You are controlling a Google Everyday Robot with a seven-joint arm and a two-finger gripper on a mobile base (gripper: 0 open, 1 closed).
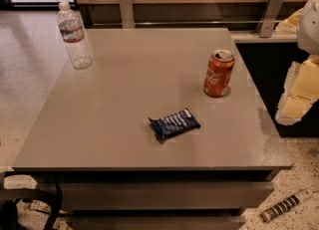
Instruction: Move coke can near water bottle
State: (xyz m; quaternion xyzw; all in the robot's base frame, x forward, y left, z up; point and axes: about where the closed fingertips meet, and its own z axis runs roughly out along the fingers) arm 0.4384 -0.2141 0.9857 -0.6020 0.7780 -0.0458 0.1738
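The coke can point(219, 73), red-orange with white script and a silver top, stands upright on the right side of the grey table point(119, 104). The water bottle point(74, 36), clear with a white cap and a red-and-white label, stands upright at the table's far left corner, far from the can. My gripper point(297, 93), pale yellow and white, hangs at the right edge of the view, beyond the table's right edge and to the right of the can, not touching it.
A dark blue snack packet point(174, 123) lies flat near the table's middle, in front and to the left of the can. A wooden wall with metal brackets point(125, 6) runs behind the table. A striped object point(285, 205) lies on the floor at bottom right.
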